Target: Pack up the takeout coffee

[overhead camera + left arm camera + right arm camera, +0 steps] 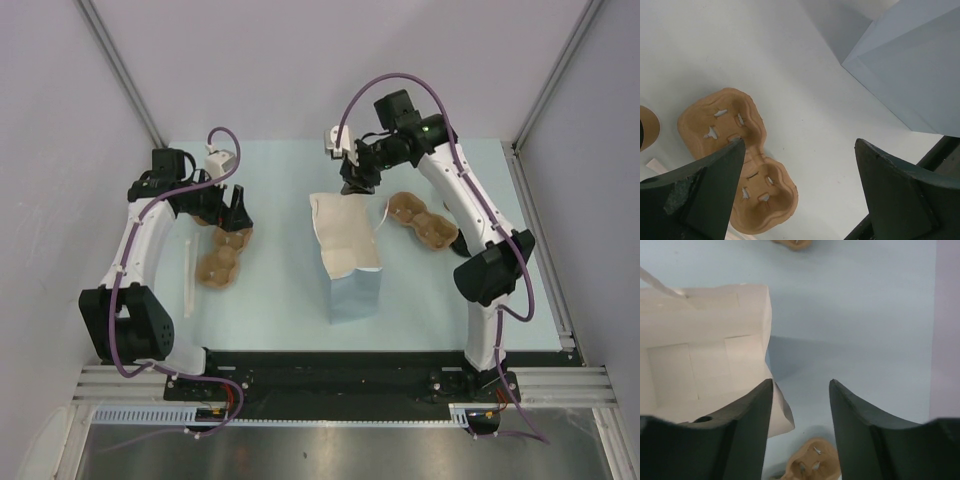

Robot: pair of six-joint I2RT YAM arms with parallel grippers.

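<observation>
Left wrist view shows the left claw (800, 145) wide open and empty over the carrier (705, 115), with the cup (647, 127) beside it on the table (790, 75), while the half-open, empty right claw (801, 385) sits at the bag (705, 315) rim, seemingly to steady it.

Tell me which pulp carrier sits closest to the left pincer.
The left-hand carrier, just below the wide-open left pincer. The right-hand carrier lies beyond the blue bag, beside the right arm.

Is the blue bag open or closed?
Open. The bag stands upright with its mouth spread wide, and the right wrist camera looks down into its white inside.
</observation>
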